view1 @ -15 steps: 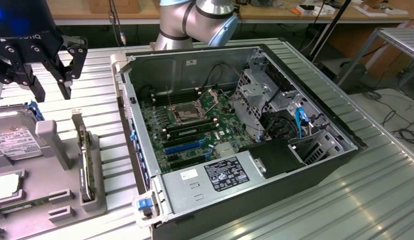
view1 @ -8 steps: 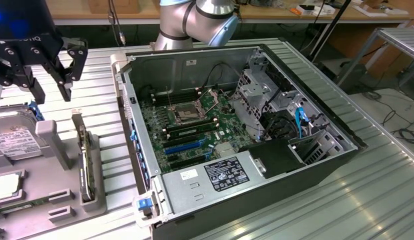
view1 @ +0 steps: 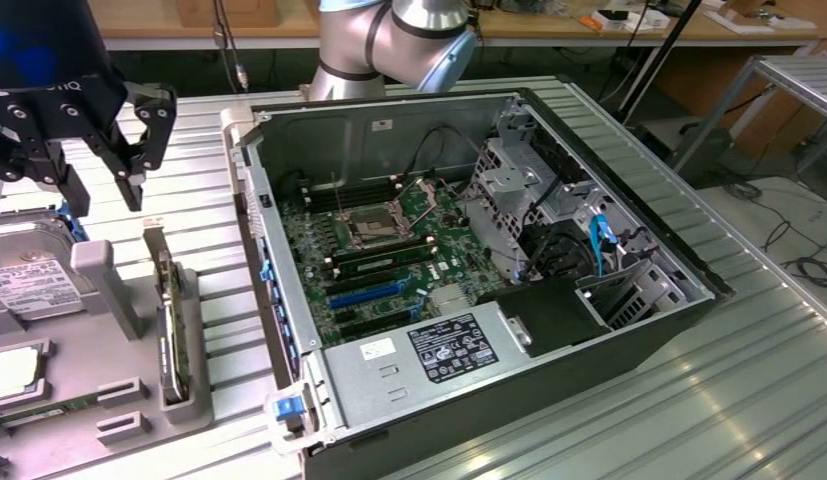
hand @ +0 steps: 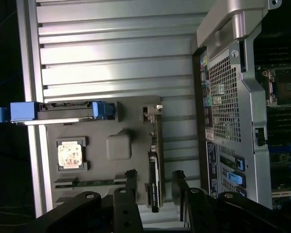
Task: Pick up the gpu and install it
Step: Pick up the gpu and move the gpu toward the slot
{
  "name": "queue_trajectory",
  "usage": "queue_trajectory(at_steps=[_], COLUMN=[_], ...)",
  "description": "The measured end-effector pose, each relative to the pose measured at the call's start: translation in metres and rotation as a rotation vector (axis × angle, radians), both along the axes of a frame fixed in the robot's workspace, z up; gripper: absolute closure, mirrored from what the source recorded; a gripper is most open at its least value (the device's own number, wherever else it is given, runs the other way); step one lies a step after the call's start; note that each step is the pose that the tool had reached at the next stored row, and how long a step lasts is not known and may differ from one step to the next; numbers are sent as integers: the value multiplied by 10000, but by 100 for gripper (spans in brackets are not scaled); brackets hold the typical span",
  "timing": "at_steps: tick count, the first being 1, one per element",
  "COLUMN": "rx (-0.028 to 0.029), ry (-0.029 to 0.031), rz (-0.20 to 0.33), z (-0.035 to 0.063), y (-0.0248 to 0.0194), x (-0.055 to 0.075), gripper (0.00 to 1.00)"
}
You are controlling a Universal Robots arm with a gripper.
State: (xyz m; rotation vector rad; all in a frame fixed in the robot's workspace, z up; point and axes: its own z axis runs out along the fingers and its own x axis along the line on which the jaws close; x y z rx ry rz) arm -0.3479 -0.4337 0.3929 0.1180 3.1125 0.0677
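On the ribbed metal table (view1: 733,400), a tray (view1: 120,350) holds the gpu (view1: 173,330).

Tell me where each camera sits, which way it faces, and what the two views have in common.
Exterior view: off the arm, raised, looking down on the open computer case and the grey tray beside it; the arm and the open gripper show.
Wrist view: on the wrist, looking down past the gripper's fingers onto the tray, the gpu edge-on between them.
Shared: the gpu standing in the tray, the case, the ribbed table.
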Motion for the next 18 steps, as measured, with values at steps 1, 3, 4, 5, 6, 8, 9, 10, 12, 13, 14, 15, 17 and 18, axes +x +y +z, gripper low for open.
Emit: queue_trajectory(at_steps=[1,3,4,5,6,8,9,10,12,13,14,15,17,18], rx=[0,0,0,-1,0,-1,-1,-1,0,0,0,0,-1,0], ry=[0,0,0,0,0,0,1,1,0,0,0,0,0,0], rz=[0,0,0,0,1,1,0,0,0,0,0,0,0,0], z=[0,0,0,0,0,0,1,0,0,0,0,0,0,0], y=[-16,-34,-47,-61,-81,-113,-125,-135,-164,-180,-193,-206,-231,-247], x=[0,0,0,0,0,0,0,0,0,0,0,0,0,0], gripper=[58,58,58,58,58,58,58,58,58,58,58,58,58,58])
